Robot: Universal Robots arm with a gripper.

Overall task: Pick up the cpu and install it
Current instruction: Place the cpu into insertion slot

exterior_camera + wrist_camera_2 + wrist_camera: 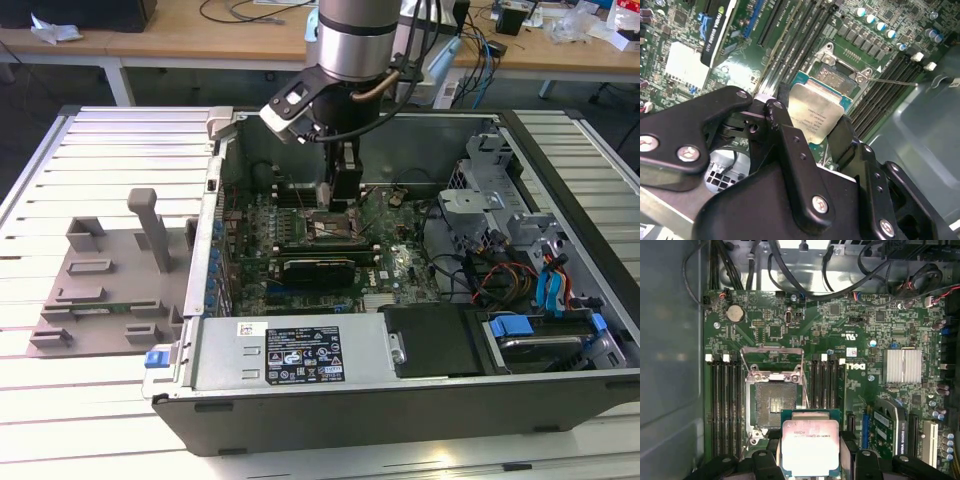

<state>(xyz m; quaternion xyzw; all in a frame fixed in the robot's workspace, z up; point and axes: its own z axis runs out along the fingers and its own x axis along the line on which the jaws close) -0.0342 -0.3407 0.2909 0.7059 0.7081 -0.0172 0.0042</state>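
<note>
On a slatted metal table (110,150) lies an open computer case (420,400), with a grey fixture (100,290) of raised blocks just beside it at the exterior view's left. Inside the case the green motherboard (400,265) lies flat, and the arm (352,40) reaches straight down over it, its black gripper (345,185) low above the board near the middle. Rows of dark memory slots (725,405) flank the processor socket (772,405), which stands uncovered with its metal frame swung back and its contact field bare. The gripper (810,120) is clamped on the cpu (810,445), its two black fingers (785,130) pressing on opposite edges of the chip. The cpu (815,112) lies level with its pale silver lid facing up toward the wrist cameras and its thin green rim showing all round. It is nearly square, so no long axis stands out, and its edges run parallel to those of the socket frame. It hangs over the board with one edge across the socket's rim, and how high above it cannot be told.
</note>
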